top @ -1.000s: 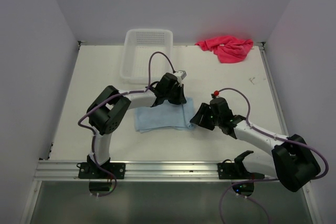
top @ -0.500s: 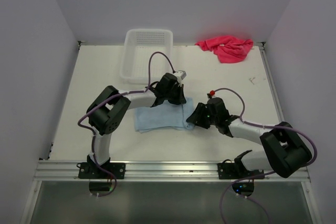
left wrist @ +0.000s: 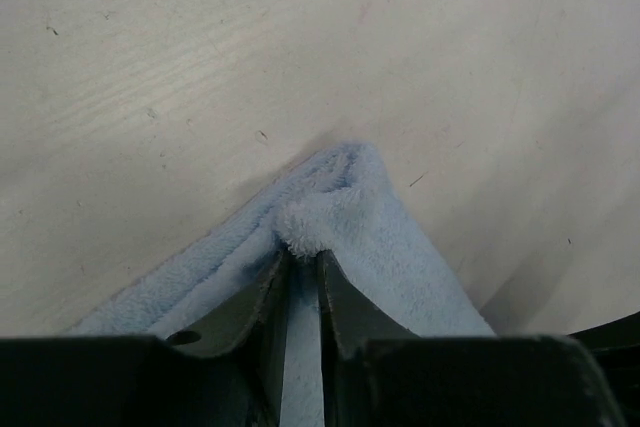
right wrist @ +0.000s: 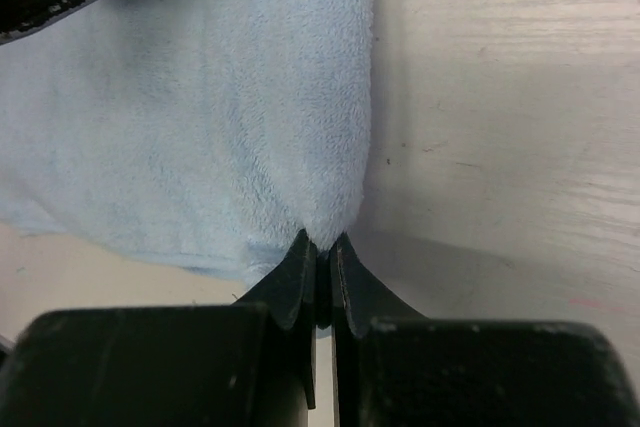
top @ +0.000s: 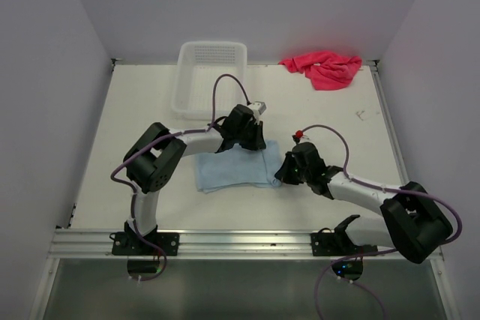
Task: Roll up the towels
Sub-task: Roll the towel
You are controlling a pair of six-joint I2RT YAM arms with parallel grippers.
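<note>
The light blue towel (top: 232, 170) lies flat mid-table. My left gripper (top: 256, 142) is at its far right corner. In the left wrist view the jaws stand a little apart, and the towel's (left wrist: 350, 217) corner tuft lies loose between the fingertips of the left gripper (left wrist: 303, 250). My right gripper (top: 280, 173) is at the towel's near right corner. In the right wrist view the right gripper (right wrist: 318, 245) is shut on the blue towel's (right wrist: 220, 117) edge. The pink-red towel (top: 324, 67) lies crumpled at the back right, away from both grippers.
A white mesh basket (top: 184, 84) stands at the back of the table, just behind the left arm. Walls close off the left, back and right sides. Bare tabletop (top: 337, 125) lies between the right arm and the pink-red towel.
My right gripper came down at the blue towel's near right corner and shut on it. My left gripper's jaws parted slightly at the far corner.
</note>
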